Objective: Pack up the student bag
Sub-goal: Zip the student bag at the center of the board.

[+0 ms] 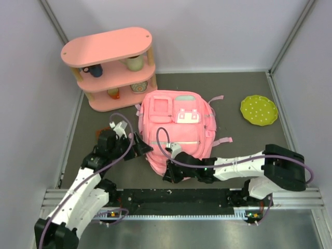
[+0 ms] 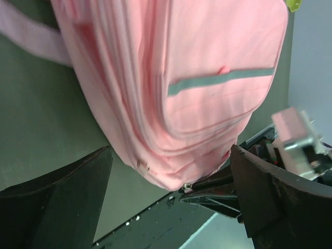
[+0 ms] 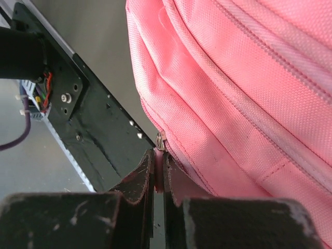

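Student bag (image 1: 176, 129) on the table (image 1: 244, 88), one claw spread, the other pinching.

From above: shows the bag lying flat mid-table, pockets up, in front of a pink shelf (image 1: 106, 47) and left of a green plate (image 1: 258, 110); places the left gripper (image 1: 142, 148) just beside its left edge and the right gripper (image 1: 169, 175) at its near end. From the left wrist: shows two dark fingers (image 2: 67, 207) spread wide apart, the bag's side and grey stripe (image 2: 223, 79) filling the gap beyond them; cannot tell any touch with the fabric. From the right wrist: shows the jaws pressed together at the bag's lower seam, pinching the pink pull tab of a small metal zip slider (image 3: 161, 139), with a black base rail (image 3: 93, 135) just beside on the left.
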